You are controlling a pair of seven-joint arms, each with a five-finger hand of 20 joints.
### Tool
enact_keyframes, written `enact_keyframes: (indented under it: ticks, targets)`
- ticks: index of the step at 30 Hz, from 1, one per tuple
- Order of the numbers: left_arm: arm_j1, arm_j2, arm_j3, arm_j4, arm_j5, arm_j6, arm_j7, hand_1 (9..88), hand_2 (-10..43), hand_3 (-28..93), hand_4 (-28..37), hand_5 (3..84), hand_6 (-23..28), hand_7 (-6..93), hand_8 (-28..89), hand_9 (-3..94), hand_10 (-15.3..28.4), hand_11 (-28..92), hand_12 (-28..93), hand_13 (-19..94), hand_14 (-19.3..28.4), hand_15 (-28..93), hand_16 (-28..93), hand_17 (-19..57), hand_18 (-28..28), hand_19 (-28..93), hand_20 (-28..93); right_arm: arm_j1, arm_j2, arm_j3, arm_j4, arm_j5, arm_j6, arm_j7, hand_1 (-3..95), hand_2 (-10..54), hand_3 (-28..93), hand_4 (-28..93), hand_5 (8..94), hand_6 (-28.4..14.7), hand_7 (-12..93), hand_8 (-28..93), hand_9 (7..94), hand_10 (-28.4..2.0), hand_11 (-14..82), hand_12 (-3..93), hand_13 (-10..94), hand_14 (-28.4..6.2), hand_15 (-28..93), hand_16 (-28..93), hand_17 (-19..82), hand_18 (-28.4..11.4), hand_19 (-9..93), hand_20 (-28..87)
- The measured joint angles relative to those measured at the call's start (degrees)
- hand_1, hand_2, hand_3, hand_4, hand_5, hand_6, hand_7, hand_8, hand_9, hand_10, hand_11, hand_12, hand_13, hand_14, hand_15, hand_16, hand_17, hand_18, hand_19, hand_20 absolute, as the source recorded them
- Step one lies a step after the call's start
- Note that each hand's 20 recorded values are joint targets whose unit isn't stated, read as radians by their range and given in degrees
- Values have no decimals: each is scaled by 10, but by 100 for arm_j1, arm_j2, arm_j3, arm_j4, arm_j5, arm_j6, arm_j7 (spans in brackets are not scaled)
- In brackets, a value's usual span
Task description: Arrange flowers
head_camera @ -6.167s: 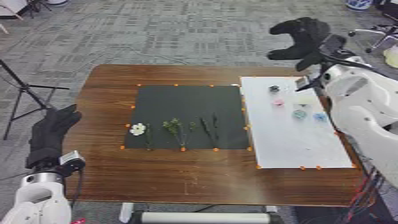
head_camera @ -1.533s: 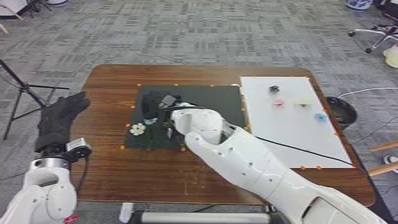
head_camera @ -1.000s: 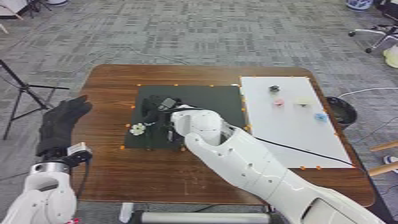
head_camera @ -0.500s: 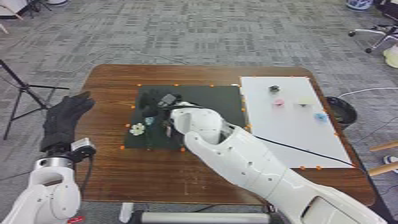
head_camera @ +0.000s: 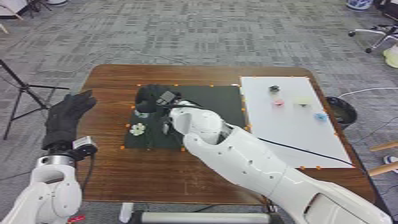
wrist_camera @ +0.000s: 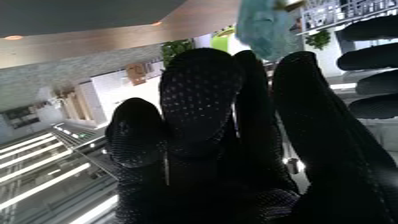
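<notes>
From where I stand, the wooden table takes up most of the floor ahead, with a dark mat at its middle-left and a white sheet to the right. The left hand hangs just off the left edge, fingers straight. Over the mat's left side, the right hand pinches a blue-green flower at its fingertips, near a white flower. A blue flower, a pale yellow flower and a pink flower sit on the sheet.

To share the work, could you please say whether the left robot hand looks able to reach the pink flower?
Probably not: the pink flower lies on the white sheet, with the right arm between it and the left robot hand.
</notes>
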Motion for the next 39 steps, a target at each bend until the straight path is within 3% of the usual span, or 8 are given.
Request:
enact_keyframes:
  ticks: [15, 25, 35, 39]
  targets:
    - [-151, 12, 124, 15, 3, -2, -23, 171, 248, 695, -283, 533, 44, 122, -71, 516, 157, 219, 127, 388, 170, 201, -5, 72, 109, 95, 167, -241, -27, 171, -65, -295, -341, 91, 444, 55, 493, -189, 548, -3, 130, -87, 589, -97, 77, 84, 872, -33, 539, 304, 553, -152, 932, 422]
    - [-153, 6, 121, 10, 1, 0, -12, 173, 243, 697, -283, 532, 44, 123, -71, 516, 157, 219, 127, 388, 170, 201, -5, 72, 108, 95, 167, -142, -10, -127, 34, -98, 202, 262, 439, 118, 480, -171, 561, -2, 138, -89, 604, -101, 79, 88, 879, -35, 533, 308, 557, -155, 932, 425]
    - [-139, -23, 111, 8, 1, 0, -8, 179, 227, 693, -283, 532, 44, 123, -71, 516, 157, 219, 127, 387, 171, 204, -4, 71, 109, 97, 168, -151, 4, 29, 18, 31, 85, 219, 346, 133, 496, -137, 564, -15, 121, -83, 602, -115, 78, 89, 878, -45, 534, 308, 553, -167, 932, 436]
    - [-139, -28, 111, 8, 2, -1, -7, 179, 225, 691, -283, 532, 44, 124, -71, 515, 157, 220, 128, 388, 171, 204, -4, 71, 109, 96, 168, -163, 4, 40, 11, 90, 80, 175, 369, 136, 507, -129, 568, -14, 122, -79, 604, -116, 78, 90, 878, -47, 534, 308, 552, -168, 932, 438]
